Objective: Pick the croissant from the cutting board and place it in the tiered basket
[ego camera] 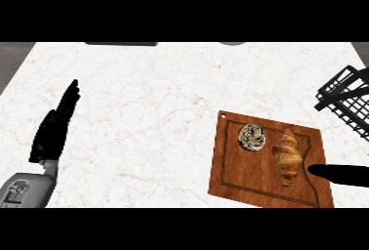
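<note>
A golden croissant point(287, 155) lies lengthwise on the right half of a wooden cutting board point(238, 173). My right hand point(340, 174) comes in from the right edge, straight fingers pointing left, tips just right of the croissant's lower part and apart from it. At the far right edge stands the black wire tiered basket point(349, 100), only partly in view. My left hand point(56, 124) rests open at the left of the counter, fingers straight and pointing up.
A round speckled object point(252, 136) lies on the board just left of the croissant. The white marble counter point(158, 97) stretches between my left hand and the board. Dark items sit at the far edge point(121, 43).
</note>
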Robot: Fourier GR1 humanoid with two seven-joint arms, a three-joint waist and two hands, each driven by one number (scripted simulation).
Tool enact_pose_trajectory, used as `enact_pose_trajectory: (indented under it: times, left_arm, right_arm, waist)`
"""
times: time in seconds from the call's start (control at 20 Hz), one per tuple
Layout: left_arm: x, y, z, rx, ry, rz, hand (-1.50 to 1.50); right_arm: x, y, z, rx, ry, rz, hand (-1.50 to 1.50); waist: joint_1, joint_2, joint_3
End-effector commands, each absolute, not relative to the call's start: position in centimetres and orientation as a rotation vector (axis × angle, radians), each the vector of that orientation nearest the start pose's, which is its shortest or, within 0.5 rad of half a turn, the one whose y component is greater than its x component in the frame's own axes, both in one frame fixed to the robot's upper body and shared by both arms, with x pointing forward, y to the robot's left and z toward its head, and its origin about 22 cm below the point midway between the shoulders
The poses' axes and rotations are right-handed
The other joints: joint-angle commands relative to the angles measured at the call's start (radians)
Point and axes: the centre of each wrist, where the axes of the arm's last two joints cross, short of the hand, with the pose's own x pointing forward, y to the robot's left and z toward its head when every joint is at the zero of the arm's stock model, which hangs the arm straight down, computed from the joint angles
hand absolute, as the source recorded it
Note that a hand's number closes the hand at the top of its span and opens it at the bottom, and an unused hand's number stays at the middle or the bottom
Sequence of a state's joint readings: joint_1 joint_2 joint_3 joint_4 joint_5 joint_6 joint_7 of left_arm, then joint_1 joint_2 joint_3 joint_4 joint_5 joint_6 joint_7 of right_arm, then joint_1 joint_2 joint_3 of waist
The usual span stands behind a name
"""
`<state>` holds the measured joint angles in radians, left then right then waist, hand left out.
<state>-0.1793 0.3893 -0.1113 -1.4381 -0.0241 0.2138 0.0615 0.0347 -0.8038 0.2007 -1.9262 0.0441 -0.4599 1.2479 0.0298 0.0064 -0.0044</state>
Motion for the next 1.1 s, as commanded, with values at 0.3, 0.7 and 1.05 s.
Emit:
enact_pose_trajectory:
  times: [0.3, 0.7, 1.05]
  left_arm:
    - [28.6, 29.1, 4.0, 0.425, -1.530, -0.233, 0.00]
    - [28.6, 29.3, 2.8, 0.432, -1.537, -0.226, 0.00]
    - [27.2, 29.8, 3.3, 0.433, -1.550, -0.248, 0.00]
  right_arm:
    - [22.8, -28.1, 11.1, -0.727, -0.495, 0.001, -1.50]
    - [23.5, -28.1, 10.2, -0.814, -0.460, 0.091, -1.50]
    - [24.9, -27.5, 8.6, -0.819, -0.433, 0.087, -1.50]
  waist:
    - [-0.020, -0.006, 0.001]
    - [-0.028, -0.005, -0.001]
    - [-0.004, -0.007, -0.001]
